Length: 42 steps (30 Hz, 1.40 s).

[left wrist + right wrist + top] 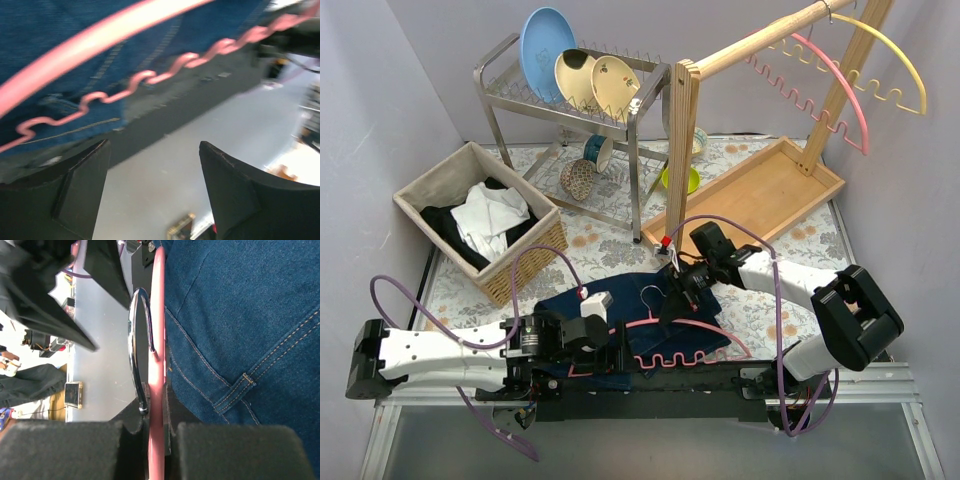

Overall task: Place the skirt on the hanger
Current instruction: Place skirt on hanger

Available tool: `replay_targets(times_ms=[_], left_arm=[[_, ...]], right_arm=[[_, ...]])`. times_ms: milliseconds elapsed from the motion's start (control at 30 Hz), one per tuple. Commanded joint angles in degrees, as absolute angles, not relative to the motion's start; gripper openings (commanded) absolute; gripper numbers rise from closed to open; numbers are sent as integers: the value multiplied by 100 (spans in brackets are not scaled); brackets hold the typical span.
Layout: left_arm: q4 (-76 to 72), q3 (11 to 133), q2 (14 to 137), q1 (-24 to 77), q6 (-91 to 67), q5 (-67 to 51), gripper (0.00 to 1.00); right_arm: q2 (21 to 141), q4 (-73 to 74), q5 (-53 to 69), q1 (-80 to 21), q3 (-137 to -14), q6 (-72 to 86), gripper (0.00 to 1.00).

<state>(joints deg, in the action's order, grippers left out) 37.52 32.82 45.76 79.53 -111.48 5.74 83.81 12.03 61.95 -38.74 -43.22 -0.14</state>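
The blue denim skirt (625, 290) lies flat near the table's front edge, with a pink hanger (680, 358) on top of it. My right gripper (682, 297) is shut on the hanger's pink bar (157, 315) beside its metal hook (134, 335); denim (240, 315) fills the right of that view. My left gripper (620, 348) hovers at the skirt's near hem. Its jaws stand open and empty (155, 147). The hanger's wavy bar (150, 77) and the skirt (50, 30) lie just beyond its fingertips.
A wicker basket (525, 270) of clothes sits at the left. Behind stands a metal dish rack (510, 85) with plates. A wooden rail (760, 45) at the right carries a pink hanger (845, 100) and a yellow hanger (905, 65) over a wooden tray (760, 195).
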Motion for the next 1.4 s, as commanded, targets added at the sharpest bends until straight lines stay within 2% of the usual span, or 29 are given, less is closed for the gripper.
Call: replay_targets(times_ms=[0,167,733,1033,1067,1133,1200,1367], left_arm=[[4323,3392,4973,8165,-12120,1371,69],[4518,3393,5106,8253,-12541,1695,60],[3973,2857,5607,8332,-12876,2426,59],[3656,2769,5669,8358,-12841,2716,42],[3656,2751,5625,8350,-12841,2742,34],[3621,2690,5538,8358,-12841,2795,31],[3578,2646,5379,8350,-12850,2830,24],[3498,2645,5072,8358,-12744,2830,17]], right_arm=[[8358,922,6311,-3902,-4280,62,1],[8306,836,6302,-3990,-4184,70,1],[8218,220,6477,-4052,-3911,404,1],[8218,220,6469,-4060,-3894,378,1],[8218,211,6460,-4052,-3885,369,1],[8209,228,6460,-4052,-3885,352,1],[8200,220,6451,-4061,-3885,343,1],[8200,307,6355,-4078,-3893,238,1]])
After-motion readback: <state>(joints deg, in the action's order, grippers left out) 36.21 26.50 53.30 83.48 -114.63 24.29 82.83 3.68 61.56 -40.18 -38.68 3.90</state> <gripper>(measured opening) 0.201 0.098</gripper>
